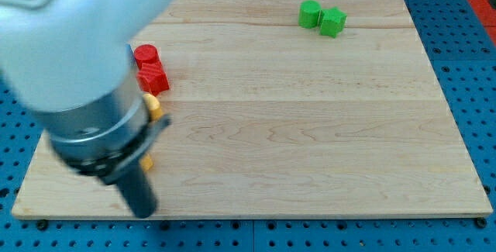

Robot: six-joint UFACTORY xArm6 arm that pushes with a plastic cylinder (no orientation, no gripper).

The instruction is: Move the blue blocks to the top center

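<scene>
My tip (144,212) rests at the board's (310,128) bottom left edge, below the yellow blocks (153,106); I carry no pincer to close.

Robotics lab, wooden board (310,128) on blue perforated bench (473,89), robot arm (70,58)

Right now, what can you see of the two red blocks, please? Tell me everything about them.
The red cylinder and the red block of angular shape lie at the view's left side of the wooden board, toward the top. They look like matte painted pieces. The cylinder stands upright, and the angular block sits just below it; they seem to touch. The arm's body hides the board to their left. My tip is well below them, near the board's bottom edge, touching neither.
</scene>
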